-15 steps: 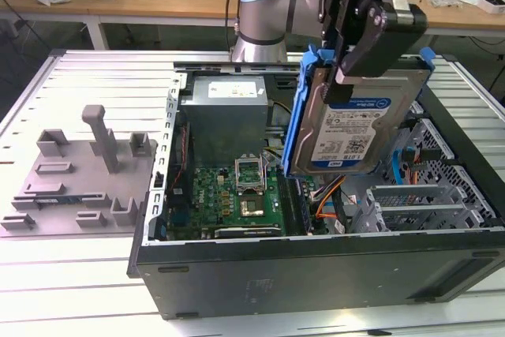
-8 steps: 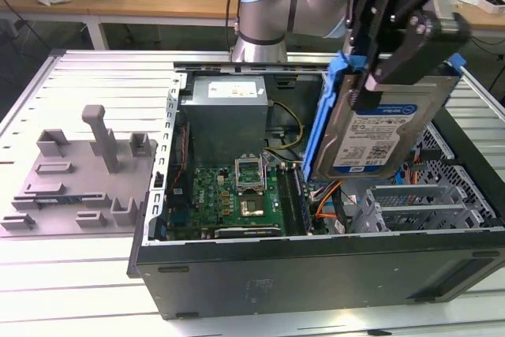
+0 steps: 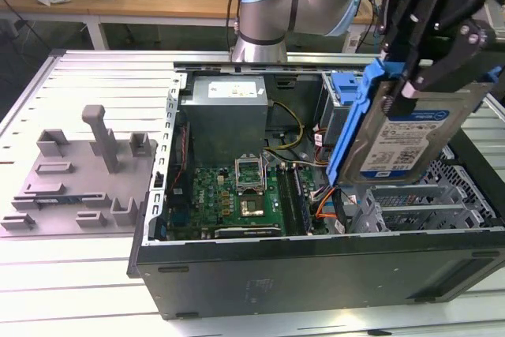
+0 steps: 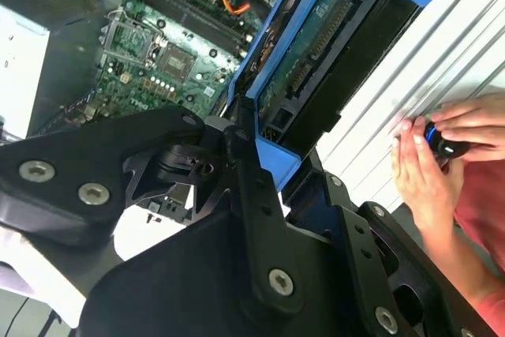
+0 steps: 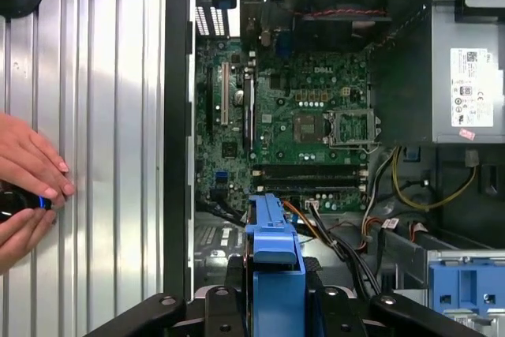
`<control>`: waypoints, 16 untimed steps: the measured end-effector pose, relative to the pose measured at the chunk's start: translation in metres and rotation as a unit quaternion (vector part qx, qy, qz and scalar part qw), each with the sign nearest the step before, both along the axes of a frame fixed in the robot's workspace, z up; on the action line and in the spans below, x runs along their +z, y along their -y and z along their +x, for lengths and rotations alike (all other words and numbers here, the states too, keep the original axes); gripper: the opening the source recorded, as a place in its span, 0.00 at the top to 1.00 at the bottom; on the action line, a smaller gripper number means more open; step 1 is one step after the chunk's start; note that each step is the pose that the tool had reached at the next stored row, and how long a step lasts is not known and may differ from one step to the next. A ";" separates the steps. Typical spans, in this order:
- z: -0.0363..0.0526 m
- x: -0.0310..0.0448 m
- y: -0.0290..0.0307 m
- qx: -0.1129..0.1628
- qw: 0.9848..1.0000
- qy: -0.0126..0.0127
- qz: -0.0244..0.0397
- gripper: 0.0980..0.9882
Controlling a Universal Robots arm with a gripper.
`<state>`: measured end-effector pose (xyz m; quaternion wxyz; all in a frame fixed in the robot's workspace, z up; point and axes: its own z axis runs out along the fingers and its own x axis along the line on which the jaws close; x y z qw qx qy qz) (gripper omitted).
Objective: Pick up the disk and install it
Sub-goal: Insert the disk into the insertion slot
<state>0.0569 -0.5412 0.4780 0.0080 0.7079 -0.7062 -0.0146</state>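
We see gripper [image 3: 404, 84] holding disk [image 3: 410, 138]. Disk hangs tilted just under it, long axis slanting down into case [image 3: 316, 270], exterior view's right end.

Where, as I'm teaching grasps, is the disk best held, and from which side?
Probably across its flat faces near the upper end, coming from above, as the gripper holds the disk. It hangs on edge, tilted, over the open case; the blue bracket lines its narrow edges, and the lower end is free.
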 end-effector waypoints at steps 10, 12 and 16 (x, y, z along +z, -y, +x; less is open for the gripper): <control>0.0463 -0.0014 0.0011 0.000 1.000 0.000 0.000 0.70; 0.0517 -0.0022 0.0011 0.000 1.000 0.000 0.000 0.70; 0.0596 -0.0035 0.0012 0.000 1.000 0.000 0.000 0.70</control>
